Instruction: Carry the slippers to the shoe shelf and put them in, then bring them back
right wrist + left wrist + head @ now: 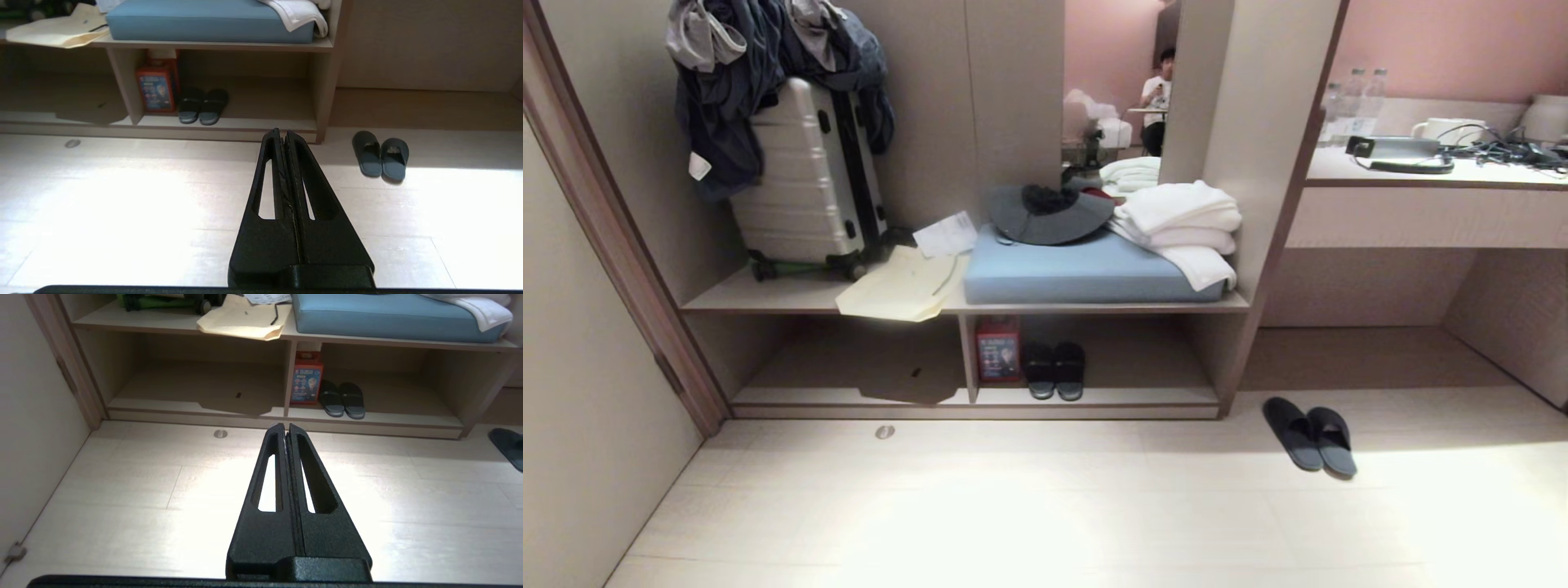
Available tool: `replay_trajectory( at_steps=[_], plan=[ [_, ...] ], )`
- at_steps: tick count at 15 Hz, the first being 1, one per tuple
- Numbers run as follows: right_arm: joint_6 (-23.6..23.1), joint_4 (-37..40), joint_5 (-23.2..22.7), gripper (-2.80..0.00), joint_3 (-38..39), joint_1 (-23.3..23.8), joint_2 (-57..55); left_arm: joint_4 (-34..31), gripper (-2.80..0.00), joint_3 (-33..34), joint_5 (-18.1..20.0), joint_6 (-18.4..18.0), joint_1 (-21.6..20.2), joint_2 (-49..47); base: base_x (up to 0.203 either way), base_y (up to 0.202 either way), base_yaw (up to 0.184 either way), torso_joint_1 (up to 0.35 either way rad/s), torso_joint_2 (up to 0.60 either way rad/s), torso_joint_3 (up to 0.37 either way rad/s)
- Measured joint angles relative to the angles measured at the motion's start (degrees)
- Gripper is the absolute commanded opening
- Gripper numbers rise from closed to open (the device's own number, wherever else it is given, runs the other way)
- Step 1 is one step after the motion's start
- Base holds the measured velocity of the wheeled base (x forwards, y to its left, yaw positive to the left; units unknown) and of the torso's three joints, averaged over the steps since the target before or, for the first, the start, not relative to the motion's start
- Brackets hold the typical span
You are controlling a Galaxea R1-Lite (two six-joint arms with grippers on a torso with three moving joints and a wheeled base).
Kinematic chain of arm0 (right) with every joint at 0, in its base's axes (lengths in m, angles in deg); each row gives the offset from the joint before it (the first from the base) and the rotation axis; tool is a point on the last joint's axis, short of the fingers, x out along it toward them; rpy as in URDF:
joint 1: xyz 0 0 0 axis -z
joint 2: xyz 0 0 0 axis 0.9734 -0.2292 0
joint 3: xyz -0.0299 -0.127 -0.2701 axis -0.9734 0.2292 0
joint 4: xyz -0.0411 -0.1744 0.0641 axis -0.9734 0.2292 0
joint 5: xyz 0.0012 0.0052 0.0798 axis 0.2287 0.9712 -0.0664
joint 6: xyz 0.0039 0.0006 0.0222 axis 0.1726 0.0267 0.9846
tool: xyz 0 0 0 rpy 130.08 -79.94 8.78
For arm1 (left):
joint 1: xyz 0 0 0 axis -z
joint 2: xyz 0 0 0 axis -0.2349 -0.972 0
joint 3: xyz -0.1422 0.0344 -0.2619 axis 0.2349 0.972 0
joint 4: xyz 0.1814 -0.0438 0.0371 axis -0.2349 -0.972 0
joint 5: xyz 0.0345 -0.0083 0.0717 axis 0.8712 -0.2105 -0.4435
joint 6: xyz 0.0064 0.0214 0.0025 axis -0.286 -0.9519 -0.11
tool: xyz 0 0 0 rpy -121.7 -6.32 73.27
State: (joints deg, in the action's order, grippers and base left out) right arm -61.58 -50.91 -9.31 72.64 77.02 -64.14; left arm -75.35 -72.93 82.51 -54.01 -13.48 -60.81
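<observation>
Fingers of the black left gripper (285,426) are pressed flat together with nothing between them, held above the pale plank floor (171,506) and pointing toward the built-in unit. The black right gripper (281,131) is likewise closed tight on nothing, hanging over the same floor; neither arm shows in the head view. Just beyond and to the right of the right gripper's tips, the slippers (1310,435), a pair of open-toe slides with wide black bands and dark blue-grey footbeds, lie side by side and touching on the floor, outside the unit and near its right-hand upright. The shoe shelf (1143,395), a low open-fronted compartment of pale beige laminate, holds a shorter dark pair of slippers with paler grey tips (1054,370) right of its upright divider, next to a red box with a printed front (998,350). On the bench board above sit a light blue cushion (1086,269), folded white towels (1183,224), a cream paper bag (900,286) and a ribbed silver suitcase (796,175).
</observation>
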Motion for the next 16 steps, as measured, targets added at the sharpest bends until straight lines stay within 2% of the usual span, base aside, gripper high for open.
replay_trajectory(
  at_steps=[16],
  plan=[
    [0.02, -0.03, 0.0, -2.8, 0.0, 0.0, 0.0, -0.02, -2.8, 0.0, 0.03, -0.01, -0.01, 0.0, -0.195, 0.0, 0.001, 0.002, 0.0, 0.002]
  ],
)
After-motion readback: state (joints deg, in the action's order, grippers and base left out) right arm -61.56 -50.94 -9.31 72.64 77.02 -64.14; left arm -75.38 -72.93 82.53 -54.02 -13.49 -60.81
